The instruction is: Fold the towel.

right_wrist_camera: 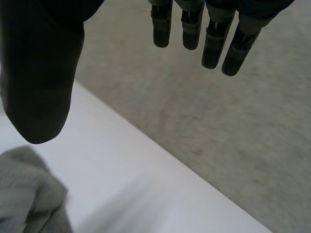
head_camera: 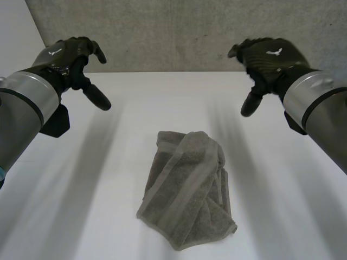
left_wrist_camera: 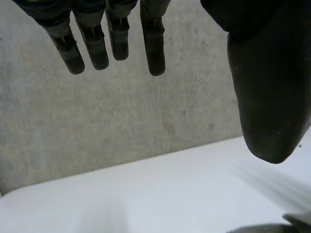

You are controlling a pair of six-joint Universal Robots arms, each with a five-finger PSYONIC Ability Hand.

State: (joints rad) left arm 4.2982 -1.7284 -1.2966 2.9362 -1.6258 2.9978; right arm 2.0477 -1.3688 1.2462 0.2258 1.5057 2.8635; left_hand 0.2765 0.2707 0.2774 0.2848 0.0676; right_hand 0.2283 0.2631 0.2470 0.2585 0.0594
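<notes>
A grey towel (head_camera: 187, 189) lies crumpled and loosely doubled over on the white table (head_camera: 162, 103), a little right of its middle and toward the front. My left hand (head_camera: 70, 59) hovers high at the far left, open, with nothing in it. My right hand (head_camera: 265, 59) hovers high at the far right, open and empty too. Both are well clear of the towel. In the left wrist view the fingers (left_wrist_camera: 112, 43) hang straight with the thumb (left_wrist_camera: 267, 97) apart. In the right wrist view the fingers (right_wrist_camera: 204, 34) are straight, and a towel (right_wrist_camera: 29, 194) edge lies below the thumb (right_wrist_camera: 39, 82).
A grey speckled wall (head_camera: 173, 32) rises behind the table's far edge. White tabletop stretches on both sides of the towel and beyond it.
</notes>
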